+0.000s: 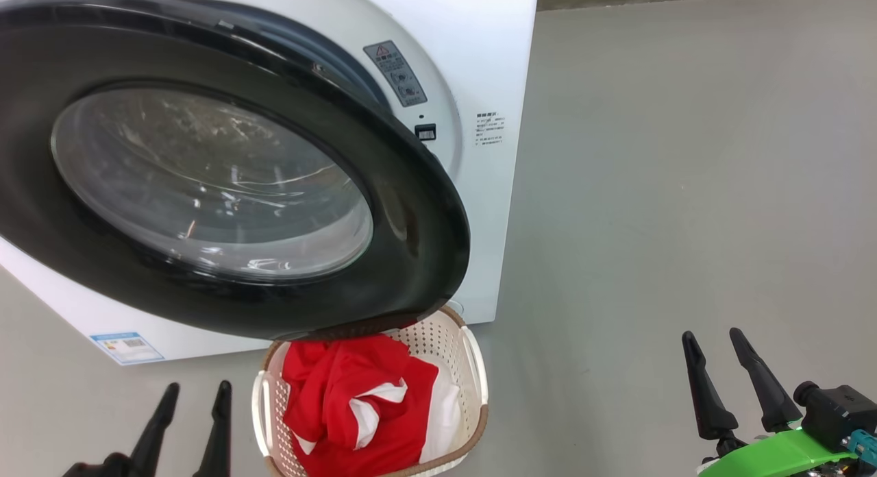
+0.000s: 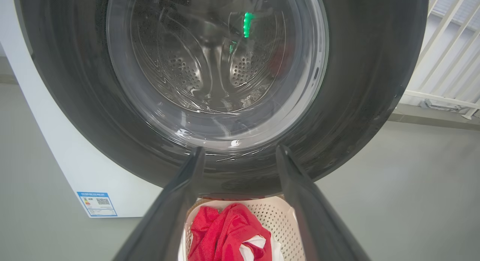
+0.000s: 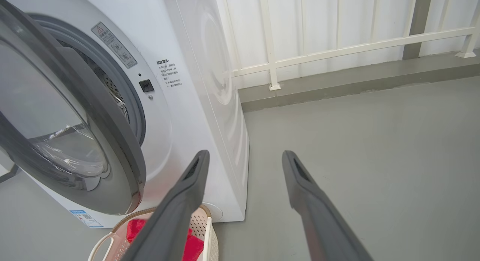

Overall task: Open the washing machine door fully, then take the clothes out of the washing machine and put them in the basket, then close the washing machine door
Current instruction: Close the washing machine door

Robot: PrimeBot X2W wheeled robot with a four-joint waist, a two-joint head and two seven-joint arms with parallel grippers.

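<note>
Head view is showing the left gripper (image 1: 196,388) at the lower left, its two dark fingers standing well apart, holding nothing and touching nothing. The right gripper (image 1: 712,335) at the lower right is likewise standing spread and empty above the grey floor (image 1: 685,189). The clothes (image 1: 349,401) are lying in the basket (image 1: 475,377), just right of the left gripper's fingers and well apart from the right gripper. The washing machine door (image 1: 205,182) is hanging partly open off the washing machine (image 1: 479,52), its black rim overhanging the basket's far end.

Left wrist view is looking between the parted fingers (image 2: 180,201) straight at the door's glass. The perforated drum (image 2: 180,73) is showing through it, and the red bundle is lying in the basket below the fingertips.

Right wrist view is giving the side angle: the gap between the door and the machine's front, the grey rubber ring (image 3: 131,96), and a white railing (image 3: 337,49) running behind.
</note>
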